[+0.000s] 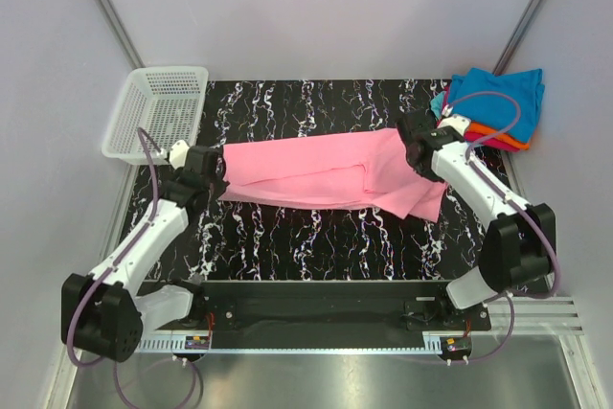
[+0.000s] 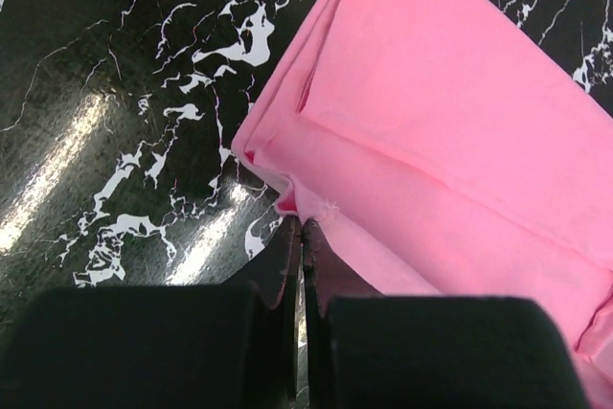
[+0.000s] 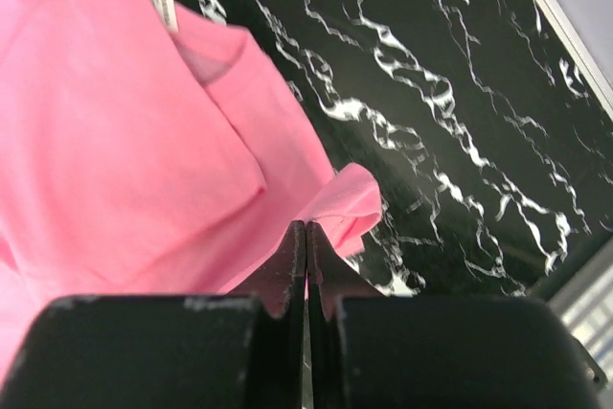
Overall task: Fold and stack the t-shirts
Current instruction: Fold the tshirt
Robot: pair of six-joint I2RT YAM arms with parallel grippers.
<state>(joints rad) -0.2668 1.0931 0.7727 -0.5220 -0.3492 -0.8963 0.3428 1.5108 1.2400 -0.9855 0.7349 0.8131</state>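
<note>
A bright pink t-shirt (image 1: 326,174) lies stretched across the middle of the black marbled table, folded lengthwise. My left gripper (image 1: 218,168) is shut on its left end; in the left wrist view the gripper (image 2: 301,225) pinches the corner of the pink t-shirt (image 2: 441,141). My right gripper (image 1: 414,152) is shut on the right end; in the right wrist view the gripper (image 3: 306,227) pinches the pink t-shirt (image 3: 124,141) near a small white neck label (image 3: 163,5). A stack of folded t-shirts (image 1: 498,102), teal-blue on top with orange below, sits at the back right.
A white plastic mesh basket (image 1: 158,112) stands at the back left corner. Black marbled table surface (image 1: 316,241) shows in front of the shirt. A metal rail runs along the near edge by the arm bases.
</note>
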